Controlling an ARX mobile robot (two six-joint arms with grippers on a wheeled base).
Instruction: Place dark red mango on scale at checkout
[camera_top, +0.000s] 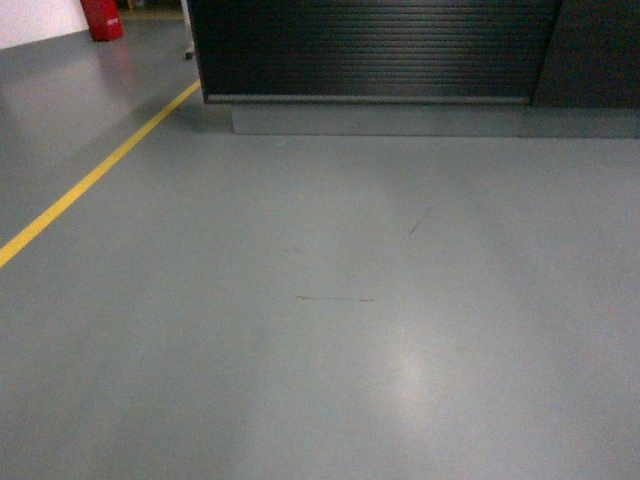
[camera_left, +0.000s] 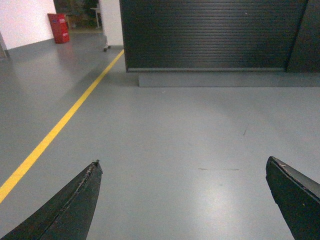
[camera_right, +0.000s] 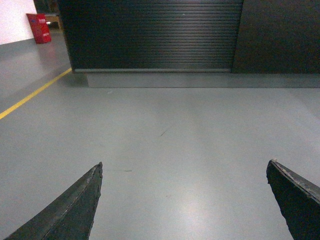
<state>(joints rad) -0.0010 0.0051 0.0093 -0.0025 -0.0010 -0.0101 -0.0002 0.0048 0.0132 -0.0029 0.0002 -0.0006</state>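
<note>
Your left claw (camera_left: 182, 167) spread wide, right claw (camera_right: 184, 169) spread wide too, both holding nothing, grey floor (camera_top: 330, 330), yellow line (camera_top: 95, 178), black ribbed checkout (camera_top: 370, 50) ahead.

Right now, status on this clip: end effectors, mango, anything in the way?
Left end effector open, empty. Right end effector open, empty. Mango and scale not in view. Checkout ahead, bare floor between.

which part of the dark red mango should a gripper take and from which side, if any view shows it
No grip part or side can be picked: no view shows a mango. The checkout with its ribbed black front is visible beyond the grey floor, and its top is out of frame. The left gripper and right gripper are both open, holding nothing.
</note>
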